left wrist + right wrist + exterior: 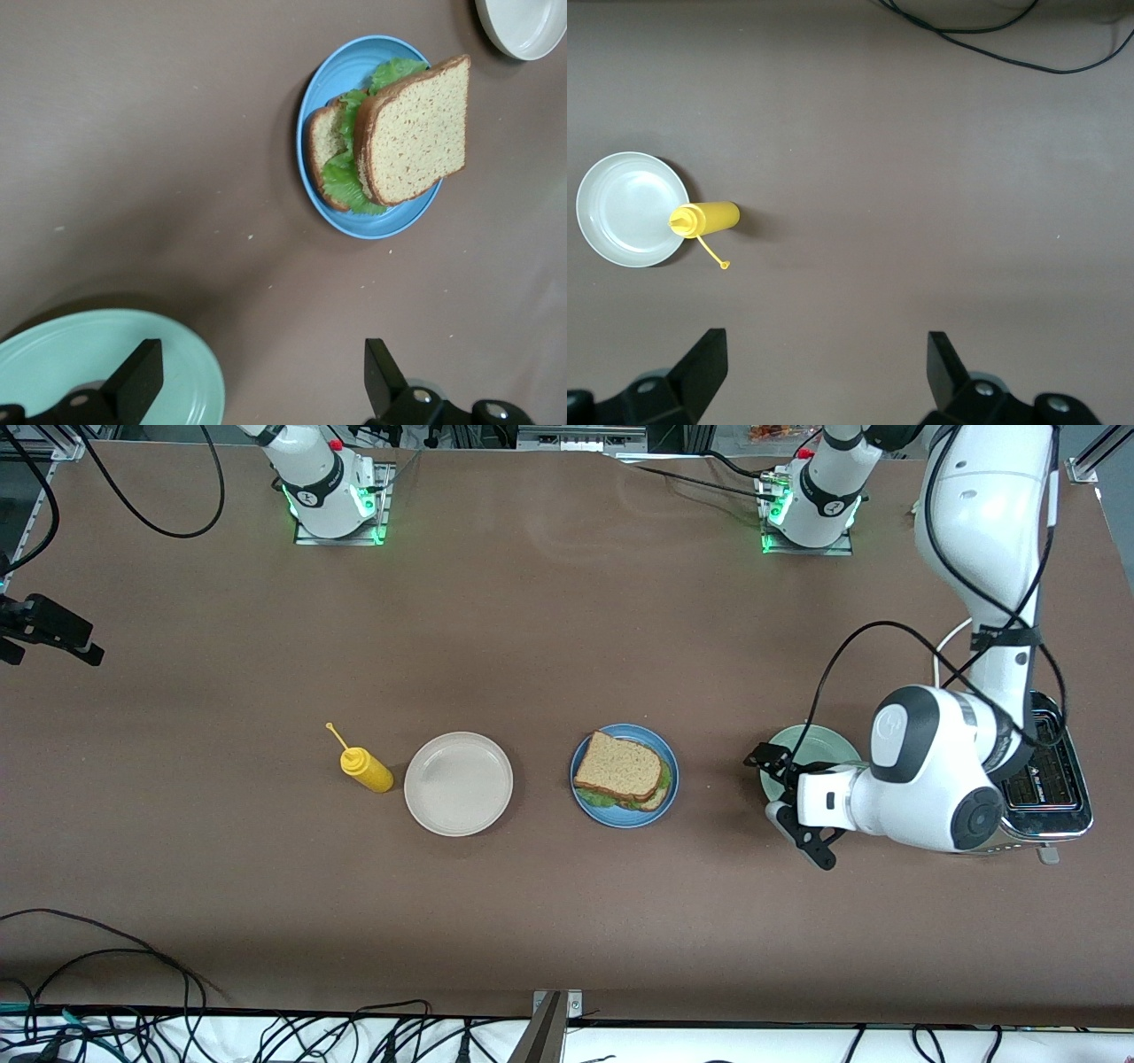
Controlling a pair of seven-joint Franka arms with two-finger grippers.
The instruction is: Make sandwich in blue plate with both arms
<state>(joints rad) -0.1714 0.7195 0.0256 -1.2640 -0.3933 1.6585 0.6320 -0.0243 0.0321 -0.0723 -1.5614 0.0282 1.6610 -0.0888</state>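
The sandwich lies in the blue plate at the middle of the table: two brown bread slices with green lettuce between, the top slice shifted off the lower one. In the left wrist view the blue plate's bare rim shows. My left gripper hangs open and holds nothing, over the edge of the mint-green plate, beside the blue plate toward the left arm's end. My right gripper is open and holds nothing, high over bare table; it is at the left edge of the front view.
A mint-green plate sits partly under the left hand. A toaster stands beside it at the left arm's end. A cream-white plate and a yellow squeeze bottle stand toward the right arm's end. Cables run along the table's near edge.
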